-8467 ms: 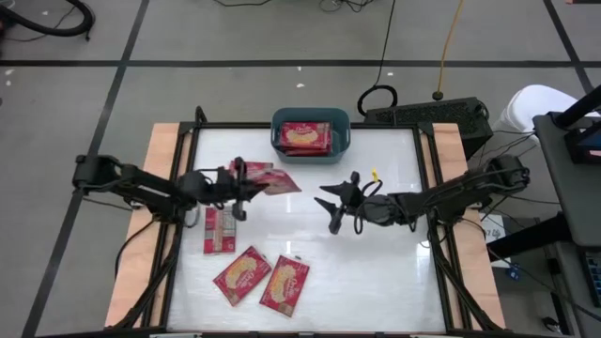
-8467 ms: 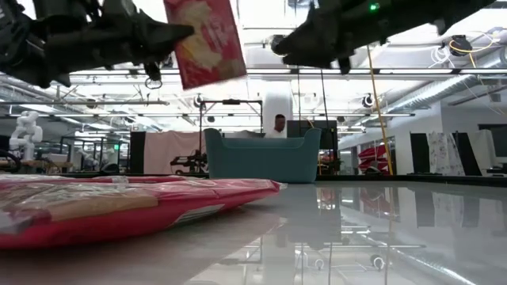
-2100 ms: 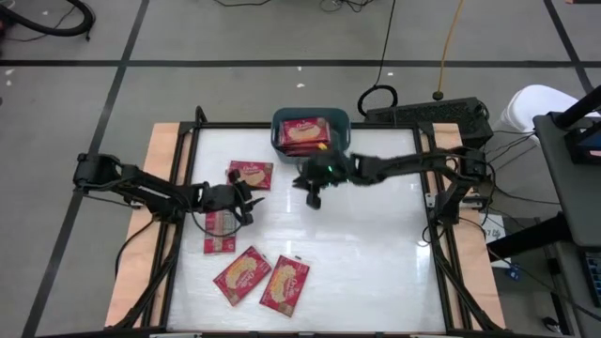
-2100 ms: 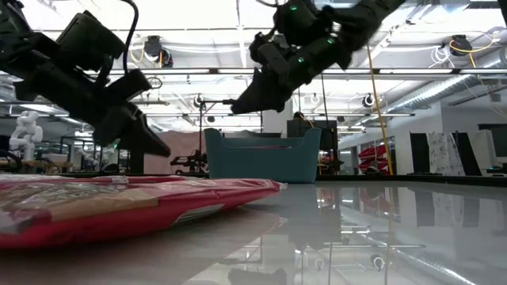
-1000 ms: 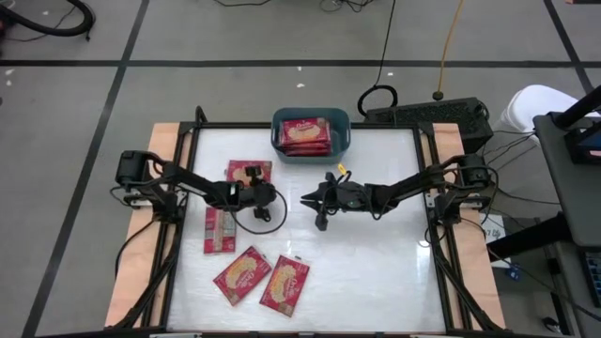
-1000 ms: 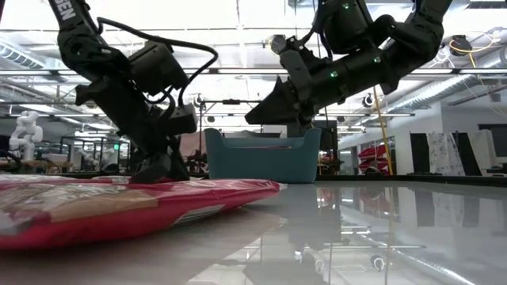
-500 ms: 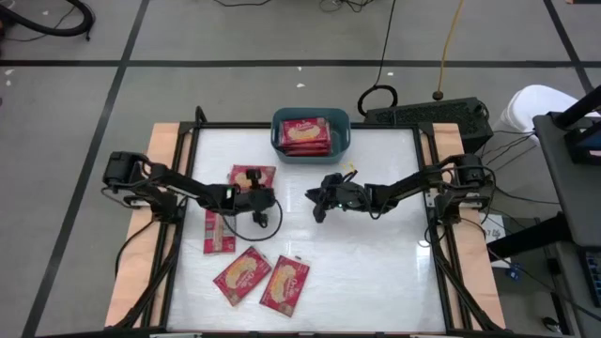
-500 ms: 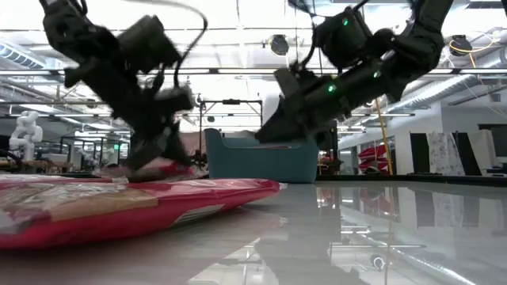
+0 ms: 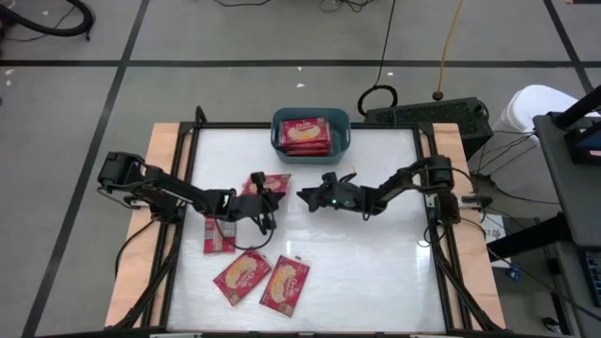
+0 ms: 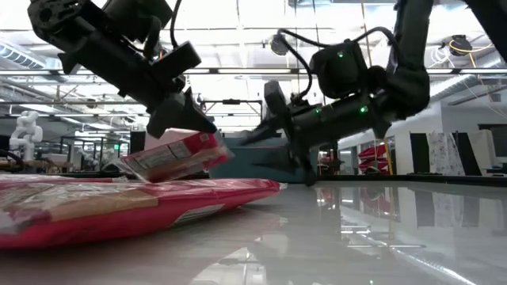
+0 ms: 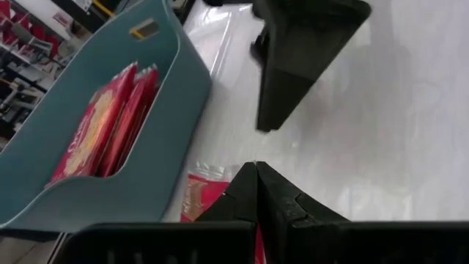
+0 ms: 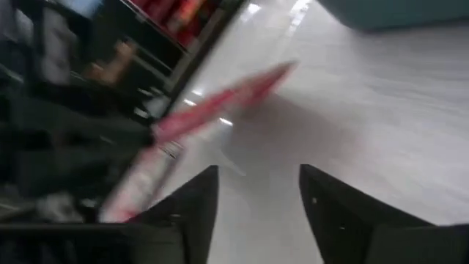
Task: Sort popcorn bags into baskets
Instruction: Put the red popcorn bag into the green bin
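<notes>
My left gripper [image 9: 256, 199] is shut on a red popcorn bag [image 9: 269, 183] near the table's middle; the low view shows this bag [image 10: 176, 157] tilted in the air. My right gripper [image 9: 304, 196] is open just right of it and points at the bag [image 12: 220, 103] without touching it. The teal basket [image 9: 278, 131] stands at the far edge with bags [image 9: 304, 135] lying inside. Three more bags [image 9: 219, 235] [image 9: 241, 273] [image 9: 285, 283] lie flat on the near left of the table. My left gripper [image 11: 256, 174] pinches the red bag between its two shut fingers at one edge [image 11: 199, 199], coming from above on a slant from the table's left. The bag is lifted clear of the table and sits tilted below the fingertips [image 10: 190, 127].
Dark rails frame the white table top [image 9: 376, 272], with wooden strips [image 9: 160, 150] outside them. The right and near-right parts of the top are bare. Cables and a black box [image 9: 427, 115] lie beyond the far edge. A large bag [image 10: 95, 206] fills the low view's foreground.
My left gripper was down on the bag by the far left, took hold of it and raised it; the bag now hangs tilted, clear of the table and slightly farther right. My right gripper shifted a little toward the table's left and dropped lower, toward the lifted bag.
</notes>
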`<state>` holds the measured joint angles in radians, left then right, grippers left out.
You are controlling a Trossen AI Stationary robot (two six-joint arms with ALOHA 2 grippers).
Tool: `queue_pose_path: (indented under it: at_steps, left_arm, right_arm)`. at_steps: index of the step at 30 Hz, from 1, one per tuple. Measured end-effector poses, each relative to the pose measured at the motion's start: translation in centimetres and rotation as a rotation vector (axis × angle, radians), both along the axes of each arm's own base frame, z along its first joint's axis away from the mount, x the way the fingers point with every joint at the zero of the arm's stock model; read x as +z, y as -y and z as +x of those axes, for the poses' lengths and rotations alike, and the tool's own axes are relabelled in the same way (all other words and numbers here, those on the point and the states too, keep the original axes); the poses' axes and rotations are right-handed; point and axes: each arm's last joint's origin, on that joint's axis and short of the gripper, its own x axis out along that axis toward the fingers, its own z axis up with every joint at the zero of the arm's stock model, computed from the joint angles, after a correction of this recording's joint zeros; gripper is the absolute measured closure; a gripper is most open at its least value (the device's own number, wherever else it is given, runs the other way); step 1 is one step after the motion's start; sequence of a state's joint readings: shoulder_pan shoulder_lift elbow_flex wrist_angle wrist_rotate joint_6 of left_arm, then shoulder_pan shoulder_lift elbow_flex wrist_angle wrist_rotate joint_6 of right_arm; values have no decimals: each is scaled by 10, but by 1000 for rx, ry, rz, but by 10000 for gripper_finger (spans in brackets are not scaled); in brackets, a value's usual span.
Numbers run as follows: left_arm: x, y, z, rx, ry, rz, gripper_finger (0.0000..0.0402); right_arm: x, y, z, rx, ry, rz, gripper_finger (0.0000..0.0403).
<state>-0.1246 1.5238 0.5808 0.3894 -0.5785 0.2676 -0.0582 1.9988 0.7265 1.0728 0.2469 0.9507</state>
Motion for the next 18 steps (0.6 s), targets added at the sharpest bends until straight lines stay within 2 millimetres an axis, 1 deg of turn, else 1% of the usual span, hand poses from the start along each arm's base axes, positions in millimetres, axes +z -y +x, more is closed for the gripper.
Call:
queue_pose_path:
  at_steps: [4, 8, 10, 14, 18]
  left_arm:
    - [1, 1, 1, -3, 18, -3, 401]
    - [4, 2, 2, -4, 48, -11, 401]
    - [5, 4, 3, -14, 61, -17, 401]
    - [6, 9, 3, -35, 73, -20, 401]
    - [6, 14, 2, -49, 76, -20, 401]
  right_arm:
    - [-2, -1, 7, 33, 135, 41, 164]
    - [3, -3, 21, 29, 275, 106, 135]
    - [4, -3, 30, 30, 317, 140, 130]
    - [6, -4, 43, 22, 335, 206, 130]
    - [7, -3, 50, 21, 312, 220, 140]
